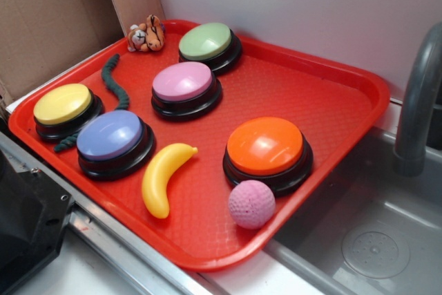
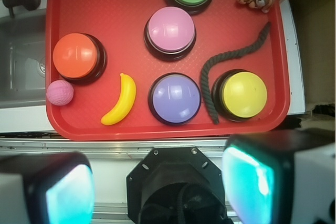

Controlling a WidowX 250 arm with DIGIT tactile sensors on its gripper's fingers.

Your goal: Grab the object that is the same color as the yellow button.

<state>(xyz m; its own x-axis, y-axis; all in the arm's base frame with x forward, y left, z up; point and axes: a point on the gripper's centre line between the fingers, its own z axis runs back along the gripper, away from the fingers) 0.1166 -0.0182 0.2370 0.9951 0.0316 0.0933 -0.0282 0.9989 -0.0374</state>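
Hovering wide open and empty, the gripper (image 2: 157, 187) hangs well short of the banana (image 2: 120, 99) — tray (image 2: 105, 9) between them.

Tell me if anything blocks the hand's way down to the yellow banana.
Nothing visible does. The banana lies flat on the red tray, apart from the purple button and orange button on either side. The open hand sits high above the tray's near edge.
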